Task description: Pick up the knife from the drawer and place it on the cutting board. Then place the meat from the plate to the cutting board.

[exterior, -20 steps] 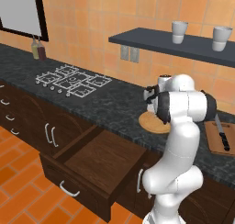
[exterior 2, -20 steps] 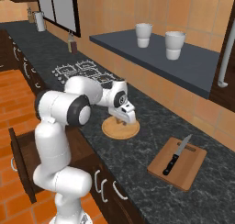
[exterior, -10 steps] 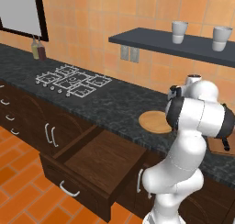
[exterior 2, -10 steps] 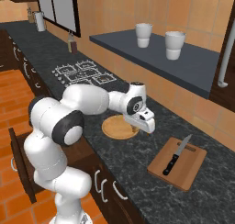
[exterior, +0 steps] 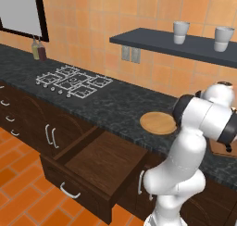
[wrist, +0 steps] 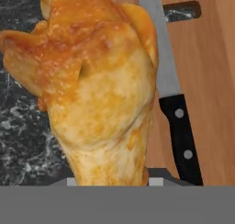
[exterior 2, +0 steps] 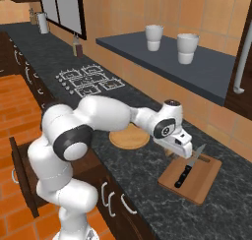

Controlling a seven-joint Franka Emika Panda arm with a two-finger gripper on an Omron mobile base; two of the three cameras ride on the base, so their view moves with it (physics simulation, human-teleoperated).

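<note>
Over the rectangular reddish-brown wooden cutting board, the gripper holds the golden-brown meat chunk; the black-handled knife already lies there; next, probably lower beside it and release.

Both base views look forward and down from behind the arm, one from each side, sharing the desk, plate and open drawer. The hand view looks very close onto the meat, with the knife and board just beyond.

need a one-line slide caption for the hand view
Gripper carrying the meat over the counter edge of the cutting board, where the knife lies.
</note>
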